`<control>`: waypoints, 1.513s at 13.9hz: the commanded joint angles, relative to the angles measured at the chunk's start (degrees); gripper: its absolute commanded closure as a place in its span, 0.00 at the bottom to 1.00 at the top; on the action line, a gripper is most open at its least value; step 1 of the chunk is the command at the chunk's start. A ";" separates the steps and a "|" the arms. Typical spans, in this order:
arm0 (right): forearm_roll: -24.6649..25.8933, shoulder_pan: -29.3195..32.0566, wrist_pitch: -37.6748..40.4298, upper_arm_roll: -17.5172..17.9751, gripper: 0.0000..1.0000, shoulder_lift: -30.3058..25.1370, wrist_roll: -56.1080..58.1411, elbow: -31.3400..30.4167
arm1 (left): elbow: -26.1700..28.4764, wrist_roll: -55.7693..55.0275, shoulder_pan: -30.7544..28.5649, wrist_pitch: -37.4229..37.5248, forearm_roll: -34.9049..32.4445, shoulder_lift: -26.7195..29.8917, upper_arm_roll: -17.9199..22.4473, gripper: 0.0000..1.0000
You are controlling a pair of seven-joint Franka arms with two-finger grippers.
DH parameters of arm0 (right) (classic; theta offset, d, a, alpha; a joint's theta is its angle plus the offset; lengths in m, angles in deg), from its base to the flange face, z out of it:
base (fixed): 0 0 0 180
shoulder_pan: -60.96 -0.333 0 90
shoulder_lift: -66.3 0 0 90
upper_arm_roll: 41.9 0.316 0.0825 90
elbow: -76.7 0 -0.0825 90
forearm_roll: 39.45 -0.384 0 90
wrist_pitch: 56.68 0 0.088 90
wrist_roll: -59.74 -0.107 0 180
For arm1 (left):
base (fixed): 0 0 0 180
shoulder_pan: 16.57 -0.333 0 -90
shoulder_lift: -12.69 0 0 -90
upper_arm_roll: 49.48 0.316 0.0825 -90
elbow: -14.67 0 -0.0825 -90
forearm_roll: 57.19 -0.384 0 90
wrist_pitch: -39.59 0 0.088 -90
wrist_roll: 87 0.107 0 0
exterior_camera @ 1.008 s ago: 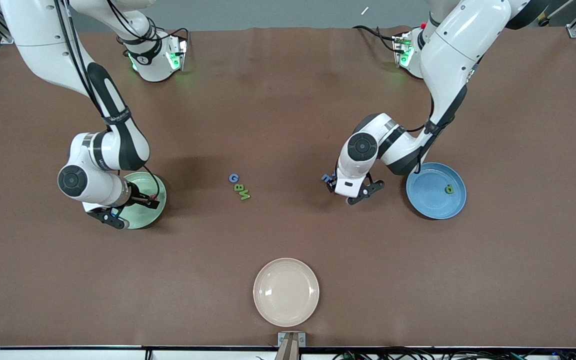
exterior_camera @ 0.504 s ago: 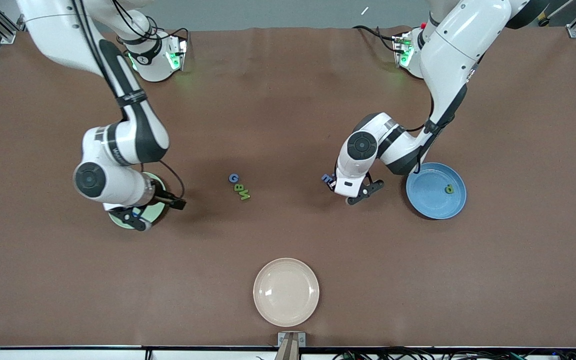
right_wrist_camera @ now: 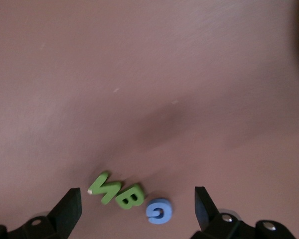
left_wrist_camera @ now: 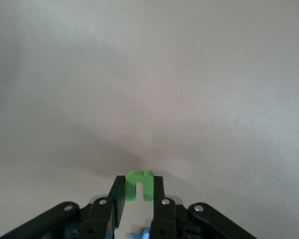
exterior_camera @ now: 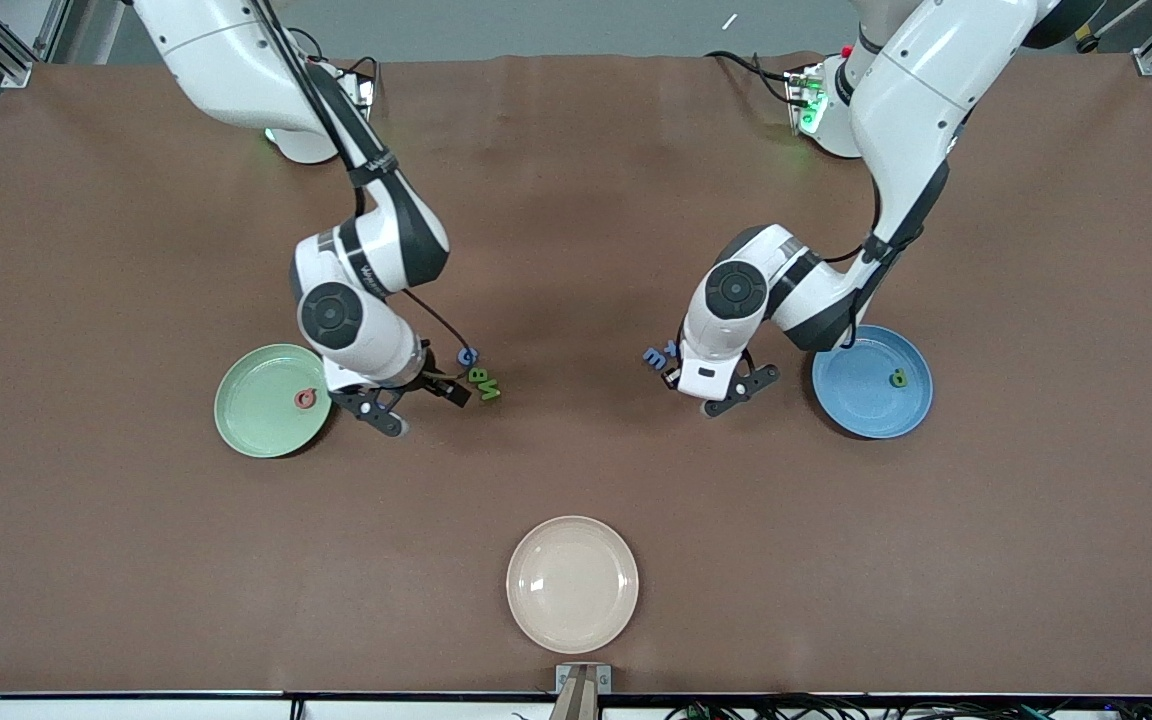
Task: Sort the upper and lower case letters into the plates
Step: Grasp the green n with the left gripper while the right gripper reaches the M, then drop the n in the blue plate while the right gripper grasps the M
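The mint green plate (exterior_camera: 261,420) holds a red letter (exterior_camera: 307,398). The blue plate (exterior_camera: 861,405) holds a small green letter (exterior_camera: 898,378). A blue G (exterior_camera: 468,355), a green B (exterior_camera: 477,377) and a green N (exterior_camera: 489,391) lie together mid-table. My right gripper (exterior_camera: 416,400) is open beside them; its wrist view shows the N (right_wrist_camera: 105,188), the B (right_wrist_camera: 130,196) and the G (right_wrist_camera: 158,210) between its fingers (right_wrist_camera: 70,206). My left gripper (exterior_camera: 701,385) is shut on a green letter (left_wrist_camera: 139,184). Blue letters (exterior_camera: 658,354) lie by it.
A cream-white plate (exterior_camera: 572,584) sits near the table's front edge, nearer the front camera than the letters. The brown table (exterior_camera: 576,200) stretches bare between the two arms' bases.
My right arm has swung from over the green plate to the G, B and N, leaving the red letter in the plate. My left gripper has shifted slightly toward the blue plate.
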 commanded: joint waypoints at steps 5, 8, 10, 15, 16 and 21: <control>1.43 -3.06 -4.49 -0.52 0.01 2.85 25.32 -0.03 | 9.61 19.70 -14.21 3.39 -0.22 12.66 -4.05 0.87; 1.69 -4.99 -9.04 -0.52 0.05 4.87 27.26 -0.03 | 14.00 26.39 -25.20 0.24 -1.00 13.28 -9.15 0.87; 2.22 -5.87 -12.13 -0.60 0.12 6.72 28.15 -0.12 | 16.38 30.25 -29.60 -2.23 -3.89 13.28 -9.60 0.87; 2.22 -6.67 -13.37 -0.52 0.18 7.25 28.06 -0.56 | 18.06 37.21 -35.24 -7.33 -7.49 10.22 -9.51 0.87; 2.22 -6.67 -13.20 -0.60 0.20 7.25 28.06 -0.56 | 18.23 37.21 -35.94 -8.12 -9.25 9.25 -9.51 0.87; 2.22 -6.67 -12.84 -0.60 0.46 7.16 28.15 -1.35 | 20.96 37.30 -39.72 -10.67 -15.23 6.35 -9.43 0.87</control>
